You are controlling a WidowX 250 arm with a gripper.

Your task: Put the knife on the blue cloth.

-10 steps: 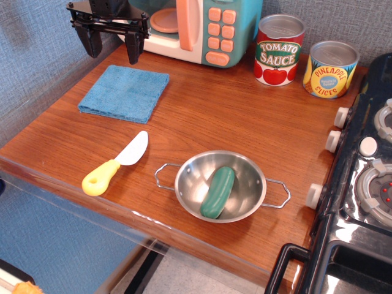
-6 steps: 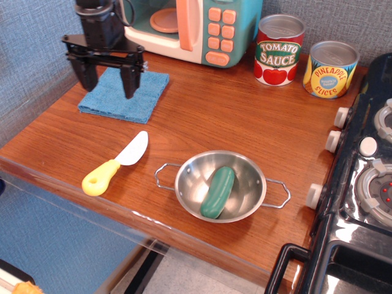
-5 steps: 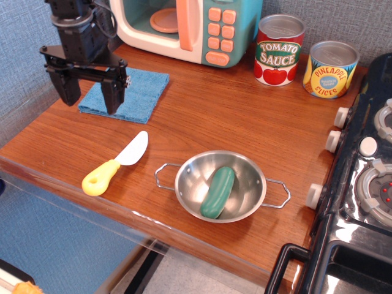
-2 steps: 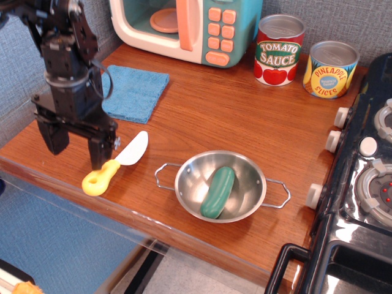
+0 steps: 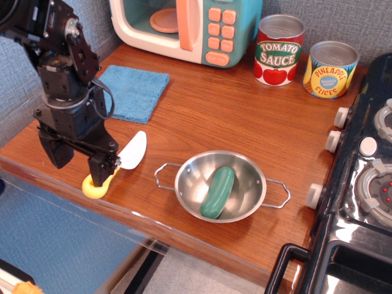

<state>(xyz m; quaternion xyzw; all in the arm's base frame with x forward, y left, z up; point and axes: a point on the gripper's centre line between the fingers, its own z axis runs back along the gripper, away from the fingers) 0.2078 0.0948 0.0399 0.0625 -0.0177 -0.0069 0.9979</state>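
Observation:
The knife (image 5: 130, 152) lies on the wooden counter near the front left edge, white blade pointing away, yellow handle partly hidden. My gripper (image 5: 78, 166) is open and low over the handle end. One finger (image 5: 98, 171) stands on or just at the yellow handle, the other finger (image 5: 59, 150) is to its left. The blue cloth (image 5: 135, 92) lies flat behind the gripper, at the back left of the counter, partly hidden by the arm.
A steel bowl (image 5: 245, 173) with wire handles holds a green pickle (image 5: 217, 192) right of the knife. A toy microwave (image 5: 184, 24), a tomato sauce can (image 5: 278, 50) and a pineapple can (image 5: 331, 68) stand at the back. A toy stove (image 5: 367, 177) is at the right.
The gripper has come from above the cloth at the back, forward and down, to the knife's handle. It stays open. The knife has hardly moved.

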